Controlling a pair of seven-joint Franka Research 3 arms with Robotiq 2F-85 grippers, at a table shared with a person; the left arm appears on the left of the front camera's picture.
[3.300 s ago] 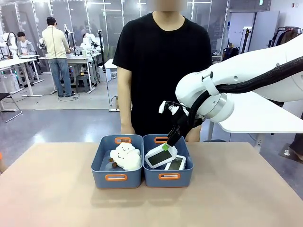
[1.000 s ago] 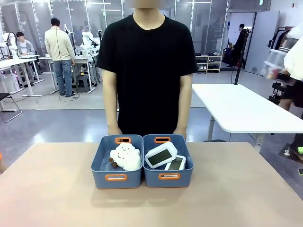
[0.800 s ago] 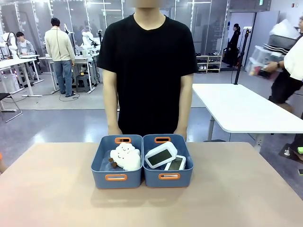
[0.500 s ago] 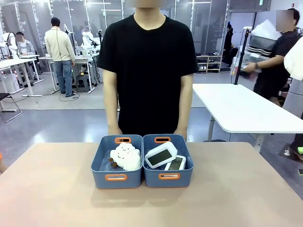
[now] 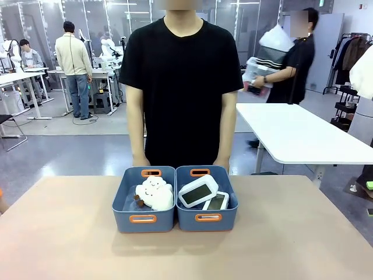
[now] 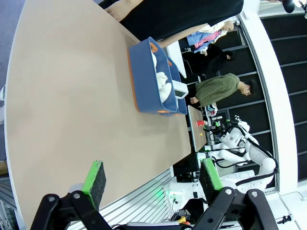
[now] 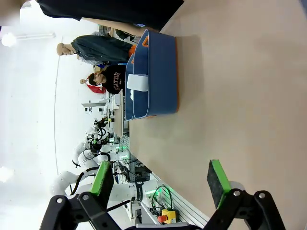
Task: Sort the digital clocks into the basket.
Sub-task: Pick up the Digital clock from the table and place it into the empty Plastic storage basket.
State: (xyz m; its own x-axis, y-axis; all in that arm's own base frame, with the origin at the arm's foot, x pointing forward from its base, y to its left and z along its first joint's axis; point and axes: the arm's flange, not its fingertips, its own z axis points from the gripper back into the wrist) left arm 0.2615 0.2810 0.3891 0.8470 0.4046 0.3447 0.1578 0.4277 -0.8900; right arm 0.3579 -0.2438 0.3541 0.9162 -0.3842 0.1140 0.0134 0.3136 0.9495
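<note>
Both clocks in the right basket, sort looks done.
Big clock (image 5: 198, 191) leans tilted on the slim clock (image 5: 217, 202) in the right basket (image 5: 207, 224); plush (image 5: 154, 193) sits apart in the left basket (image 5: 143, 224), so types are split. Left fingers (image 6: 152, 179) and right fingers (image 7: 160, 180) wide, empty, well back over bare worktop (image 5: 280, 245). Person's hands just behind the baskets; nothing blocks.
</note>
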